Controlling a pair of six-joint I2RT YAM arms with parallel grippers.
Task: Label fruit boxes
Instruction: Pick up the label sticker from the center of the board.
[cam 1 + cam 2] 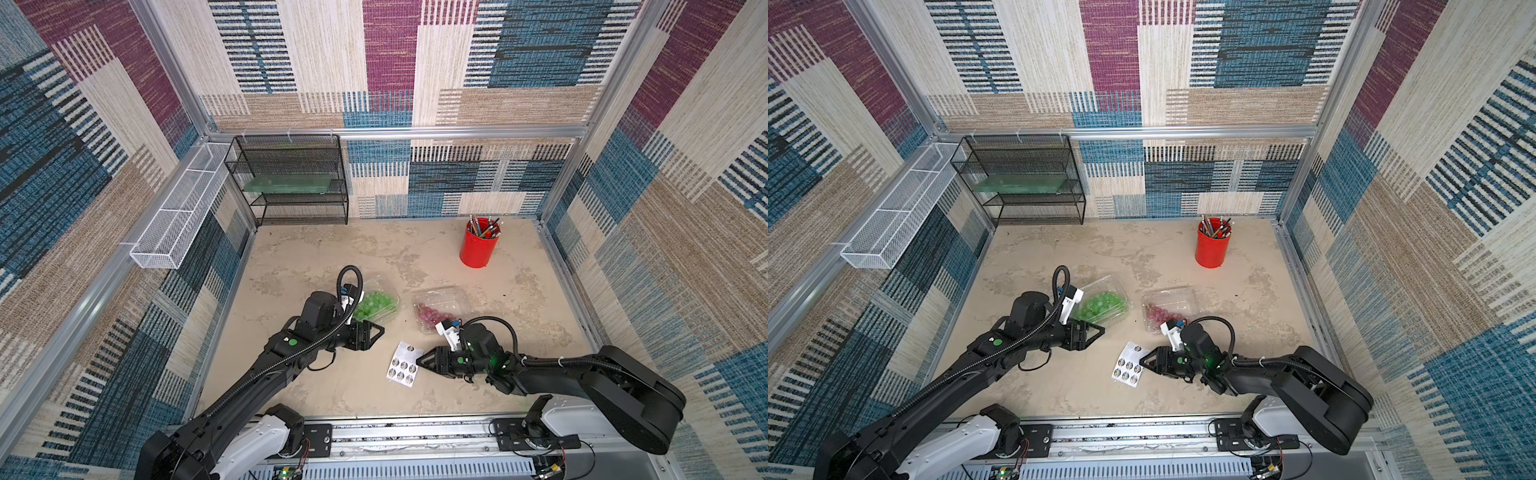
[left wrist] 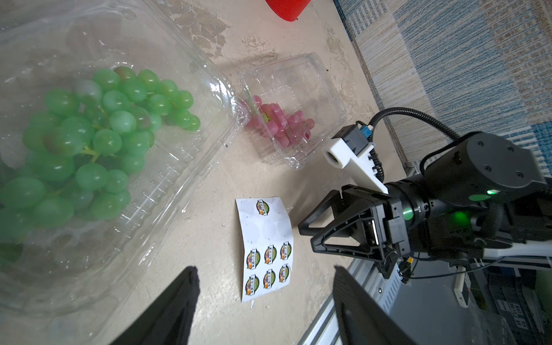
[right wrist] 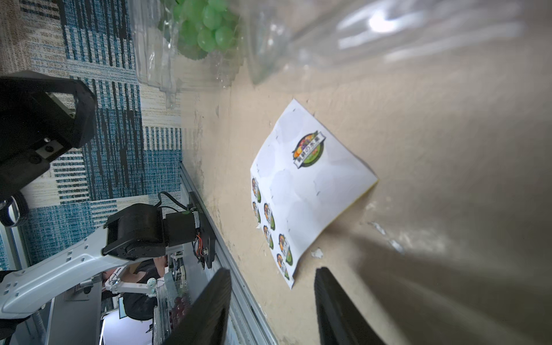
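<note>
1. Fruit boxes: green-grape punnet & red-grape punnet sat side by side, apart, mid-table.
2. L gripper hung just beside green-grape punnet's near edge, jaws wide apart, nothing held.
3. R gripper sat at sticker sheet edge, jaws partly apart, gripping nothing; contact w/ sheet unclear.
4. Sticker sheet lay in front of both punnets, btw. the grippers.
5. Red pencil cup stood well behind.
</note>
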